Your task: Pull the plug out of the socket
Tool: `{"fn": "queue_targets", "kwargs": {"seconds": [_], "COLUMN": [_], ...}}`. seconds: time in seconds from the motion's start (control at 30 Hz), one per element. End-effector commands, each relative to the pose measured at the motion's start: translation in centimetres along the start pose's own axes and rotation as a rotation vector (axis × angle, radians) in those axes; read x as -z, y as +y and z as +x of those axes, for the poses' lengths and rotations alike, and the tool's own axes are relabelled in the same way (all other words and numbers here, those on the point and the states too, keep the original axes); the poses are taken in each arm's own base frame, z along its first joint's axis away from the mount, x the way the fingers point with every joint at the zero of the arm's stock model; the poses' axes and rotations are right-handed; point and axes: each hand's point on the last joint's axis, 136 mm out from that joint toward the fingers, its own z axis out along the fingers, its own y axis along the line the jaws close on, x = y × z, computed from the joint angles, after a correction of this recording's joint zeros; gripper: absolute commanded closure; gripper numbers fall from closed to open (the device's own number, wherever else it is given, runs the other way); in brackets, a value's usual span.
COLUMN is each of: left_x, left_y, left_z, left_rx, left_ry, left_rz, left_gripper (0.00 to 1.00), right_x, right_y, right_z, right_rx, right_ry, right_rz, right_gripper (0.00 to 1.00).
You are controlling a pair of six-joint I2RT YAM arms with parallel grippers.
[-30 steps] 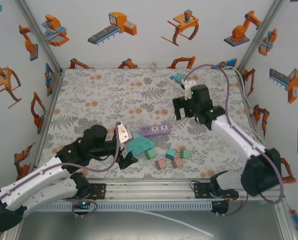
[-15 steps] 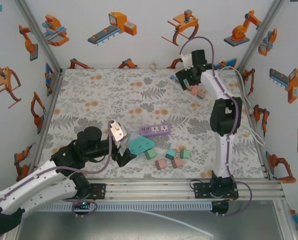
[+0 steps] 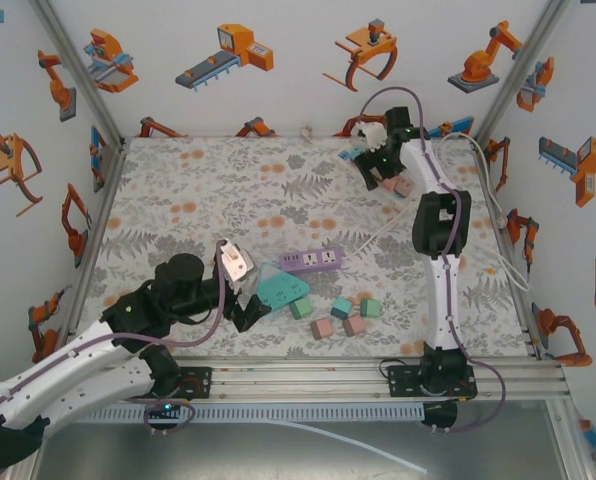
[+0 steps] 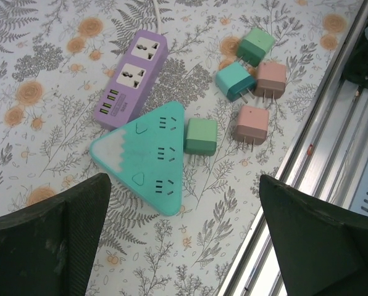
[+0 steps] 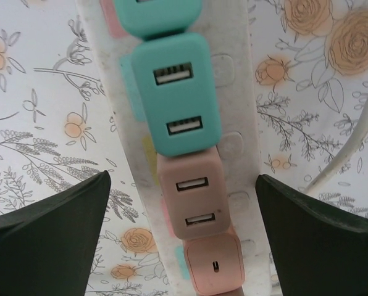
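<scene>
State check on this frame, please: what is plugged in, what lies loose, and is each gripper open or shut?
white power strip: chargers seated in a row
teal charger: plugged in
pink charger: plugged in
purple power strip: sockets empty
triangular socket: top face empty
green plug: against its edge
loose pink plug: unplugged, prongs showing
left gripper: open
right gripper: open, straddling the chargers
</scene>
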Motion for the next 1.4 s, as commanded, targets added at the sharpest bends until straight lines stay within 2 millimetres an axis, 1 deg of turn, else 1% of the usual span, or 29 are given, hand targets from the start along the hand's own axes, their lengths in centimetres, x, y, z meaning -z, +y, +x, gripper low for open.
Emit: {"fn": "queue_targets", "kwargs": {"seconds": [0.0,0.03,0.07,0.13,0.2,0.27,0.33,0.37,0.4,0.43,0.53,0.6,0.73,0.77,0.83,0.93,1.0,1.03,1.1,1.17,1.2,1.3,1.37], "left_x": [0.1,0.1,0.1,0.3,0.4,0.4,0.4,0.4,0.3,0.4,0.2,0.1,0.0,0.0,0.0,0.0,0.1,0.1,0.1,0.1,0.2,0.2,0.3], "left_y": [-0.1,0.0,0.0,-0.1,-0.1,-0.1,0.0,0.0,0.0,0.0,0.2,0.3,0.2,0.1,0.1,-0.1,-0.2,-0.2,-0.2,-0.2,-0.1,0.5,1.0], "left_z": [-0.4,-0.6,-0.6,-0.7,-0.7,-0.6,-0.5,-0.4,-0.3,-0.4,0.0,0.1,-0.1,-0.1,-0.1,0.0,0.1,0.2,0.3,0.4,0.5,0.9,1.0], "left_rx": [0.025,0.029,0.031,0.036,0.042,0.043,0.041,0.041,0.041,0.042,0.039,0.038,0.042,0.046,0.055,0.064,0.067,0.071,0.076,0.083,0.086,0.108,0.118], "left_ry": [-0.009,-0.014,-0.014,-0.02,-0.022,-0.025,-0.023,-0.02,-0.014,-0.015,-0.007,-0.004,-0.002,-0.001,-0.003,-0.004,-0.006,-0.004,-0.005,-0.005,-0.004,0.001,0.001], "left_rz": [-0.002,-0.003,-0.002,-0.003,-0.005,-0.004,-0.008,-0.008,-0.01,-0.013,-0.024,-0.027,-0.019,-0.017,-0.014,-0.009,-0.005,-0.006,-0.011,-0.013,-0.018,-0.062,-0.087], "left_gripper": [0.03,0.03,0.03,0.03,0.03,0.03,0.03,0.03,0.03,0.03,0.03,0.03,0.03,0.03,0.03,0.03,0.03,0.03,0.03,0.03,0.03,0.03,0.03], "right_x": [-1.6,-1.7,-1.7,-1.7,-1.6,-1.4,-1.7,-1.8,-2.0,-2.2,-2.6,-2.7,-2.8,-2.6,-2.3,-1.1,-0.5,-0.2,0.1,0.3,0.4,0.8,1.0], "right_y": [2.9,3.1,2.8,1.7,0.0,-2.6,-4.9,-5.5,-5.5,-4.8,-1.6,0.0,3.3,4.1,5.8,8.8,11.1,12.7,15.4,18.3,19.4,23.6,26.8], "right_z": [0.9,0.9,0.9,1.0,1.1,1.3,1.9,2.2,2.4,2.3,2.0,2.0,2.2,2.0,1.6,0.0,-1.3,-1.7,-2.3,-2.4,-2.4,-2.1,-1.9], "right_rx": [0.025,0.03,0.032,0.031,0.037,0.05,0.056,0.052,0.044,0.032,0.03,0.031,0.028,0.042,0.099,0.204,0.274,0.324,0.413,0.498,0.53,0.637,0.72], "right_ry": [0.006,0.006,0.007,0.02,0.035,0.06,0.096,0.109,0.112,0.09,0.034,0.022,0.003,-0.001,0.0,-0.017,-0.036,-0.04,-0.044,-0.037,-0.035,-0.033,-0.041], "right_rz": [-0.152,-0.157,-0.144,-0.079,0.022,0.174,0.285,0.304,0.282,0.217,0.009,-0.073,-0.235,-0.261,-0.287,-0.299,-0.318,-0.333,-0.356,-0.382,-0.394,-0.448,-0.485], "right_gripper": [0.2,0.2,0.18,0.12,0.06,0.02,0.01,0.01,0.01,0.02,0.05,0.1,0.24,0.29,0.36,0.4,0.41,0.42,0.42,0.43,0.43,0.44,0.44]}}
